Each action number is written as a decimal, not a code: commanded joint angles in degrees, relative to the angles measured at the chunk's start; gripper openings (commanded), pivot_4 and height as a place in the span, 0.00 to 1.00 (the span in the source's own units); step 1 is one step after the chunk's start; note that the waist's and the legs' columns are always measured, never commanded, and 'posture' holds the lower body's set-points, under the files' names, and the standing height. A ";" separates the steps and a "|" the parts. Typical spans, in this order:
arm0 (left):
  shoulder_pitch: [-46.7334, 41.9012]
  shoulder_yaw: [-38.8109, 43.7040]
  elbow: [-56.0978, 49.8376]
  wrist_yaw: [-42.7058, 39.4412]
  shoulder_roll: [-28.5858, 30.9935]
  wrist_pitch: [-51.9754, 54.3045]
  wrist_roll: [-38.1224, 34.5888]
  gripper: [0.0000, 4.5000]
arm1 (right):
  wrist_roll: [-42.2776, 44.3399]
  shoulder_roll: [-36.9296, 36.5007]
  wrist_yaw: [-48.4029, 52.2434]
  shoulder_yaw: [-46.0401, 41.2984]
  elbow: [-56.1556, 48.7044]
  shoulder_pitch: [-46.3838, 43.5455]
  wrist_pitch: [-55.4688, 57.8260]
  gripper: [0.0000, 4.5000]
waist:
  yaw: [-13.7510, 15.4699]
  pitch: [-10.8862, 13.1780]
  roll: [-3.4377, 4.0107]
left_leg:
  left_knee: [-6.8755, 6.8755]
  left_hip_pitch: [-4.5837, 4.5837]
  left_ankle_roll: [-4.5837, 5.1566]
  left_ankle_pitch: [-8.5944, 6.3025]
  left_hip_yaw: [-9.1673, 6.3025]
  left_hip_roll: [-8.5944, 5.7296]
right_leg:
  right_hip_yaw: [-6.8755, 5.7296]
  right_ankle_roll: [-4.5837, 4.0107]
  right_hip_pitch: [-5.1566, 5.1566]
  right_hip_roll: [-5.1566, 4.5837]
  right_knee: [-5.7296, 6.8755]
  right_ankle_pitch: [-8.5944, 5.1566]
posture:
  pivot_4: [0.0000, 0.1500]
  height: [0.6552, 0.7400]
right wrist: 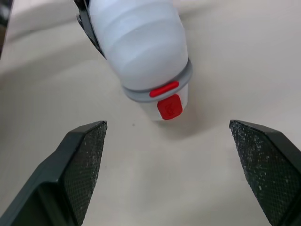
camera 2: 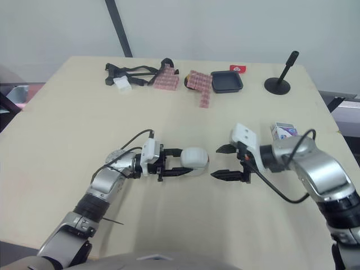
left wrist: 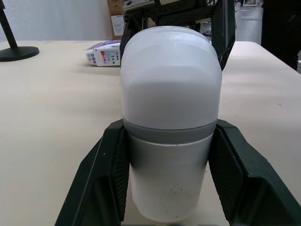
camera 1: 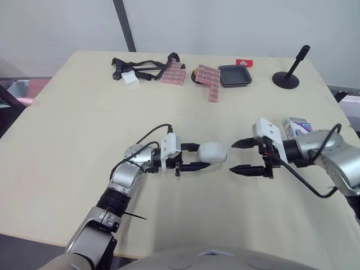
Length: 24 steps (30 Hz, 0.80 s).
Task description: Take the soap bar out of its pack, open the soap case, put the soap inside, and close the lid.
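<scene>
A pale wooden tabletop (camera 1: 84, 140) is seen from above, with two robot arms reaching in over it.

The left jaws are clamped on a white rounded plastic soap case (camera 1: 212, 153). Its lower end is held between the two black fingers (left wrist: 101, 179), one on each side, and its domed end points up. The case is seen closed, with a grey band between its two halves. A red latch (right wrist: 169, 107) sits on the side facing the right jaws. Whether the case touches the tabletop cannot be told.

The right jaws are spread wide and grip nothing. Their textured black fingers (right wrist: 84, 165) point at the soap case from just beside it, with a small gap left between fingertips and case.

Behind the right jaws, close to that arm's wrist, a small white cardboard soap pack with coloured print (camera 1: 296, 126) lies on the tabletop.

Well beyond both jaws, a row of things is set along the far edge:
- Beyond the left jaws: a tangle of black straps (camera 1: 143, 66), a small white block (camera 1: 130, 79) and a pink studded block (camera 1: 174, 73).
- Between the two jaws' lines: a second pink studded piece (camera 1: 209, 80) and a square black tray (camera 1: 234, 76), with a small red object (camera 1: 244, 62) behind it.
- Beyond the right jaws: a black stand with a round base and a tilted stem (camera 1: 287, 79).
</scene>
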 commanded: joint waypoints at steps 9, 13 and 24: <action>0.50 1.17 -1.95 -0.63 0.82 1.71 -1.90 0.42 | 2.16 5.89 1.90 -9.46 1.21 9.24 -20.31 0.22 | -0.60 0.00 0.00 | 0.07 -0.06 0.37 -0.11 0.03 -0.01 | 0.00 -0.08 -0.15 -0.04 0.10 -0.05 | 1.00 1.00; 0.85 1.56 -2.84 -1.08 1.42 2.25 -2.53 0.42 | 4.99 7.82 1.55 -11.76 -0.62 10.79 -22.92 0.02 | -0.58 0.00 0.00 | 0.06 -0.11 0.41 -0.12 0.03 -0.01 | 0.00 -0.21 -0.20 -0.04 0.10 -0.12 | 1.00 1.00; 0.66 1.22 -2.83 -1.94 1.88 1.53 -2.47 0.42 | 11.33 10.81 -6.42 -6.48 -6.43 -0.12 -14.02 0.02 | -1.34 0.01 0.02 | 0.09 -0.03 0.51 -0.07 0.02 -0.02 | -0.01 -0.23 -0.29 -0.05 0.20 -0.13 | 1.00 1.00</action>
